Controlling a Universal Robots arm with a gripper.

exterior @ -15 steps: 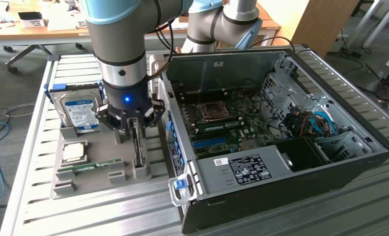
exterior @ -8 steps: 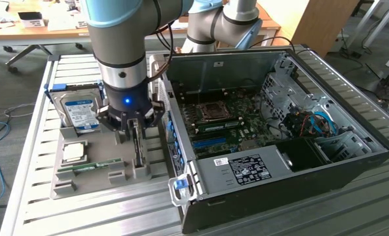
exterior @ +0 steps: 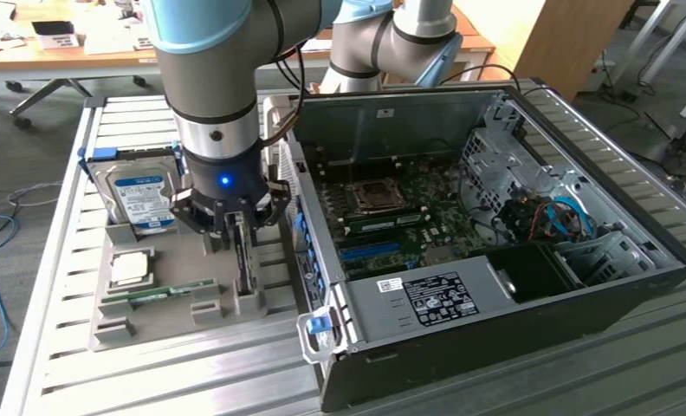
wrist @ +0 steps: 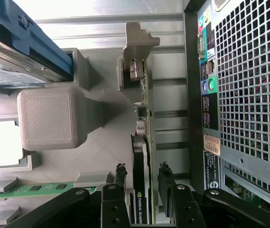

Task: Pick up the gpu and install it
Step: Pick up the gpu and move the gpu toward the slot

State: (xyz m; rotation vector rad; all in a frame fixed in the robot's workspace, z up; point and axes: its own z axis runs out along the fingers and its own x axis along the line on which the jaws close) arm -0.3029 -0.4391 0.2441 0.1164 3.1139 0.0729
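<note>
The gpu (exterior: 243,260) stands on edge in a slot of the grey holder tray (exterior: 170,256), a thin dark card beside the computer case. My gripper (exterior: 242,227) hangs straight down over it, with one finger on each side of the card. In the wrist view the gpu (wrist: 142,137) runs between the black fingertips (wrist: 120,175), and a narrow gap shows on each side, so the gripper (wrist: 143,175) is open around the card. The card's far end sits in a grey bracket post (wrist: 137,47).
The open computer case (exterior: 470,260) lies close on the exterior view's right of the tray, and its perforated back panel (wrist: 248,85) is beside the card. A blue-labelled hard drive (exterior: 141,195), a processor (exterior: 132,267) and a green memory stick (exterior: 164,293) share the tray. All of this rests on a slatted metal table (exterior: 146,381).
</note>
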